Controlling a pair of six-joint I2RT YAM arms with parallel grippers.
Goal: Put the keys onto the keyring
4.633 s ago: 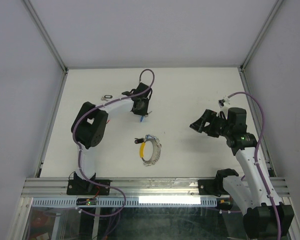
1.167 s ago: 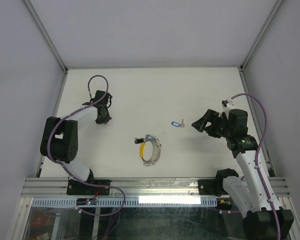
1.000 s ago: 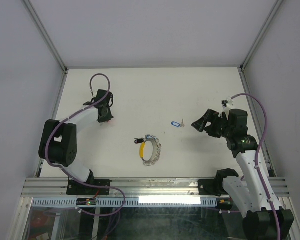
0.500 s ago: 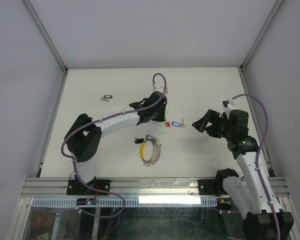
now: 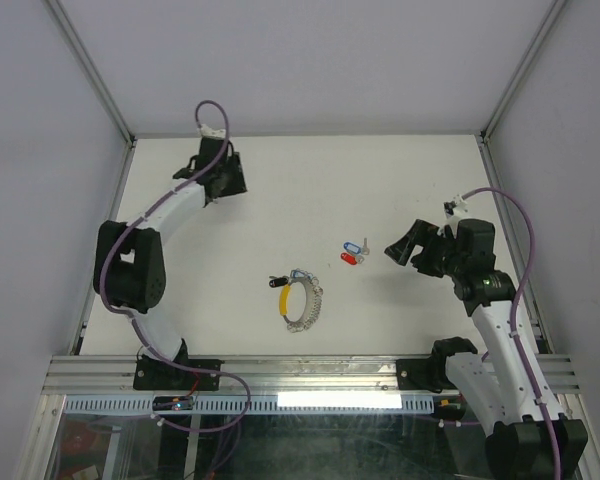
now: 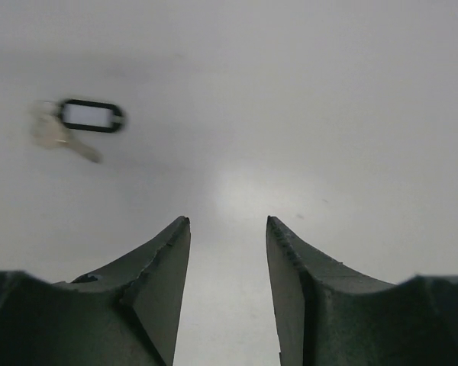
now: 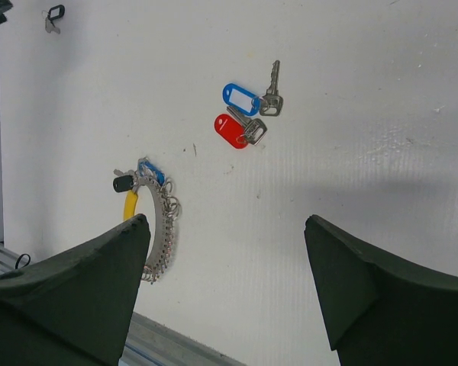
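As the top view shows, the left gripper (image 5: 226,180) sits at the far left of the table (image 5: 400,170), and the right gripper (image 5: 403,243) hangs at the right. The keyring (image 5: 287,299) lies near centre. The blue key (image 5: 354,245) and red key (image 5: 349,257) lie side by side between keyring and right gripper.

Left wrist: the left gripper (image 6: 227,221) is released, with nothing between its fingers. The black key (image 6: 88,118) lies ahead to the left, apart from both fingers.

Right wrist: the right gripper (image 7: 225,221) is released wide and empty. The keyring (image 7: 128,206) carries a black tag (image 7: 122,183) and a blue tag (image 7: 149,169) at its far end. The blue key (image 7: 243,97) and red key (image 7: 231,131) lie beyond it, on the table.
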